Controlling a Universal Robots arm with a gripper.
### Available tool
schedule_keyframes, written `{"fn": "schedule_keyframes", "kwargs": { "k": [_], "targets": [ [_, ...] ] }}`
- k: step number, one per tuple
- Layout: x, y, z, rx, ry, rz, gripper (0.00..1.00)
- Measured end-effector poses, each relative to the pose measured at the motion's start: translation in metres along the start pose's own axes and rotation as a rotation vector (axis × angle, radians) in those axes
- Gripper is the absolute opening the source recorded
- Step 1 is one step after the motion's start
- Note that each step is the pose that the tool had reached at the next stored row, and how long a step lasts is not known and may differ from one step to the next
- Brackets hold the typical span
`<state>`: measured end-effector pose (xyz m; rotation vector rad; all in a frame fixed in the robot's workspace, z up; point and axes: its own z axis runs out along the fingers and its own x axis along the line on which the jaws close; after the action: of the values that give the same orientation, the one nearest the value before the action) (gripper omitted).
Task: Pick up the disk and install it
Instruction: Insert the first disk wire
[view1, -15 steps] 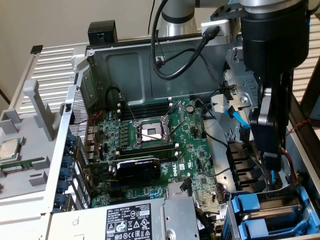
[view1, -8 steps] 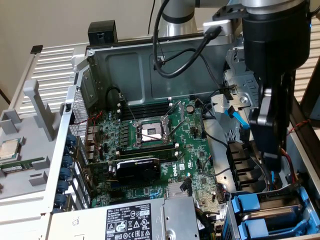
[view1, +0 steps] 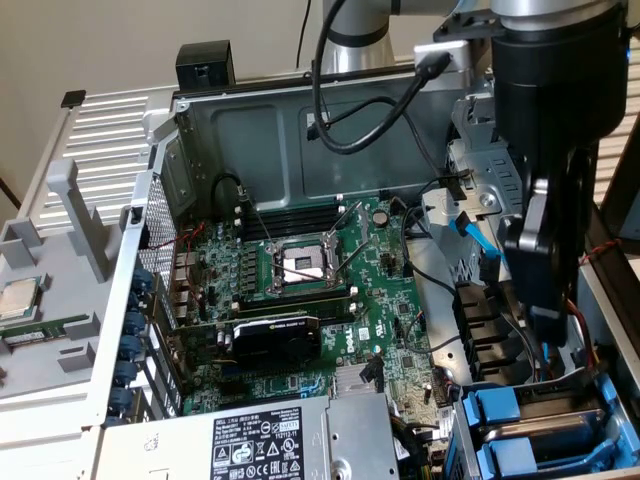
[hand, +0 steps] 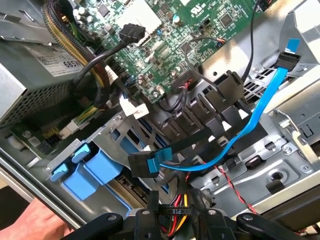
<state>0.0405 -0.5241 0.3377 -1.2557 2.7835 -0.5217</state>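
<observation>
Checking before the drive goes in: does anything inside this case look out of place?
A blue data cable hangs loose inside the case, its black plug seemingly connected to nothing. A person's hand sits at the case's edge beside the blue drive carriers.

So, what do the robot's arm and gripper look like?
The arm has a round silver-grey tube and a wide black cylindrical section. A thick black cable loops beside it. The gripper is black, built of angular linked parts with visible bolts.
</observation>
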Motion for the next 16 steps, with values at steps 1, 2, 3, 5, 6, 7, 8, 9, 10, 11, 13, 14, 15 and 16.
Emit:
{"fn": "schedule_keyframes", "kwargs": {
  "k": [1, 2, 3, 5, 6, 7, 8, 9, 10, 11, 13, 14, 15, 16],
  "targets": [
    [-0.0001, 0.0003, 0.0006, -0.0007, 0.0021, 0.006, 0.35],
    [-0.0005, 0.0005, 0.0012, -0.0013, 0.0041, 0.012, 0.35],
    [-0.0011, 0.0003, 0.0015, -0.0017, 0.0054, 0.015, 0.35],
    [-0.0026, 0.0001, 0.0022, -0.0024, 0.0074, 0.021, 0.35],
    [-0.0032, 0.0004, 0.0024, -0.0027, 0.0085, 0.024, 0.35],
    [-0.0038, 0.0010, 0.0026, -0.0030, 0.0094, 0.027, 0.35],
    [-0.0046, 0.0015, 0.0027, -0.0032, 0.0101, 0.029, 0.35],
    [-0.0053, 0.0019, 0.0029, -0.0034, 0.0105, 0.031, 0.35],
    [-0.0061, 0.0020, 0.0032, -0.0035, 0.0107, 0.031, 0.35],
    [-0.0065, 0.0021, 0.0036, -0.0036, 0.0109, 0.032, 0.35],
    [-0.0074, 0.0015, 0.0043, -0.0037, 0.0108, 0.032, 0.35],
    [-0.0080, 0.0011, 0.0046, -0.0037, 0.0108, 0.032, 0.35],
    [-0.0087, 0.0007, 0.0048, -0.0038, 0.0107, 0.032, 0.35],
    [-0.0092, 0.0006, 0.0049, -0.0037, 0.0107, 0.032, 0.35]
  ]
}}
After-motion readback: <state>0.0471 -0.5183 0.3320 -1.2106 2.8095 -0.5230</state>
